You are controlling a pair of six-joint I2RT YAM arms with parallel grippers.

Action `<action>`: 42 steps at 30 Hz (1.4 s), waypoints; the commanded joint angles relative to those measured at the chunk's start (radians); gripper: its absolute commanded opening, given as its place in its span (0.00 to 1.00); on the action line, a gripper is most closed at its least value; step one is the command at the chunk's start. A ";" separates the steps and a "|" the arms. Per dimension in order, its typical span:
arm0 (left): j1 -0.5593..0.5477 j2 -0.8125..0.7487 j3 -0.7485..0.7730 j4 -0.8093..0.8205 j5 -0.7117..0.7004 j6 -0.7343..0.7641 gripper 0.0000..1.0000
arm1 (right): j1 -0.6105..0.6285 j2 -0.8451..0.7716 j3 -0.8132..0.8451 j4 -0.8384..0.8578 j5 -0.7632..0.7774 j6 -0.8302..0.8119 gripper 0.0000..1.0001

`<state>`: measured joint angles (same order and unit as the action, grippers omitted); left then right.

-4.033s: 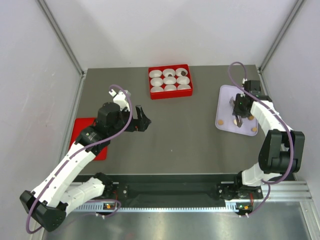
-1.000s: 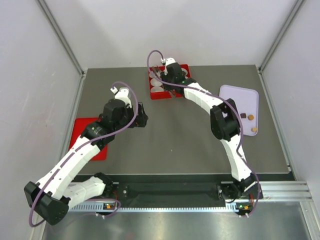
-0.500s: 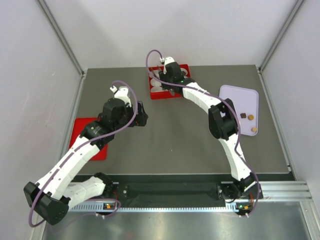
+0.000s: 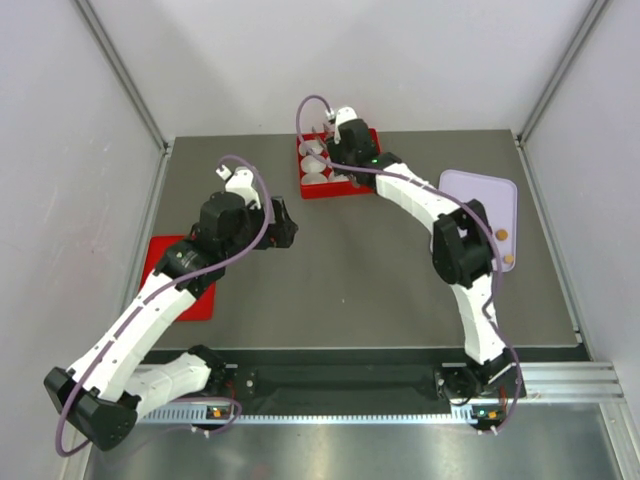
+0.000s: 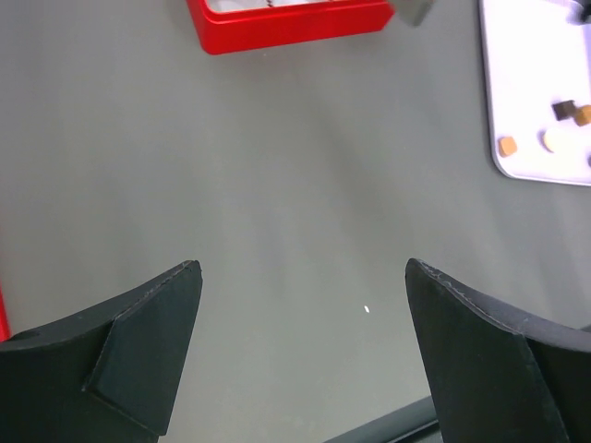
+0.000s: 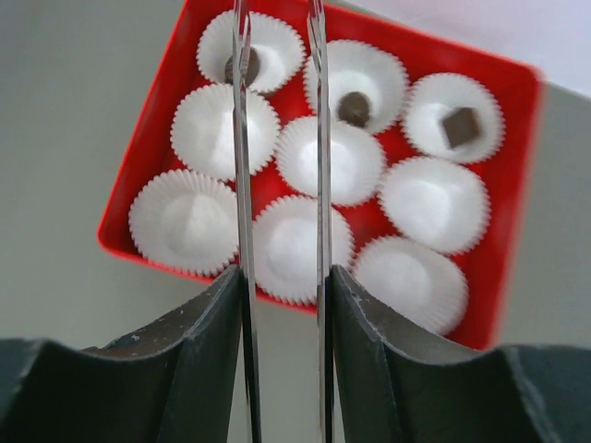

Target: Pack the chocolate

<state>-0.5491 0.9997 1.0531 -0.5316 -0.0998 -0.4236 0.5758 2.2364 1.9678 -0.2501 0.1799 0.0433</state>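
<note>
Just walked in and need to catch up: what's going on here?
The right gripper hangs open over the red tray of nine white paper cups, three already holding chocolate. More chocolate waits on the lilac tray. The left gripper hovers open over the table, holding nothing.

The left gripper's (image 5: 300, 269) dark fingers (image 5: 148, 341) stood spread wide above the grey counter (image 5: 305, 185) with nothing between them, a red box (image 5: 286, 20) showed at the top edge, and small chocolates (image 5: 506, 145), tan, pale and dark brown, lay on a lilac tray (image 5: 526, 65) at right.
</note>
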 commanded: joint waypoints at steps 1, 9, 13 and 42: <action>0.000 -0.019 0.036 0.019 0.041 -0.030 0.96 | 0.012 -0.263 -0.053 0.060 0.069 -0.036 0.40; 0.000 -0.068 0.024 -0.004 0.072 -0.066 0.96 | -0.008 -0.631 -0.369 -0.207 0.251 0.050 0.39; 0.001 -0.087 0.024 -0.014 0.086 -0.069 0.97 | -0.124 -0.837 -0.509 -0.412 0.247 0.171 0.39; 0.000 -0.045 -0.037 0.045 -0.006 -0.110 0.96 | -0.631 -1.031 -0.856 -0.636 0.061 0.310 0.38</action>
<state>-0.5495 0.9623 1.0500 -0.5331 -0.0917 -0.5476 -0.0124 1.2076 1.0992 -0.8783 0.2420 0.3454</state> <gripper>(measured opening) 0.963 0.390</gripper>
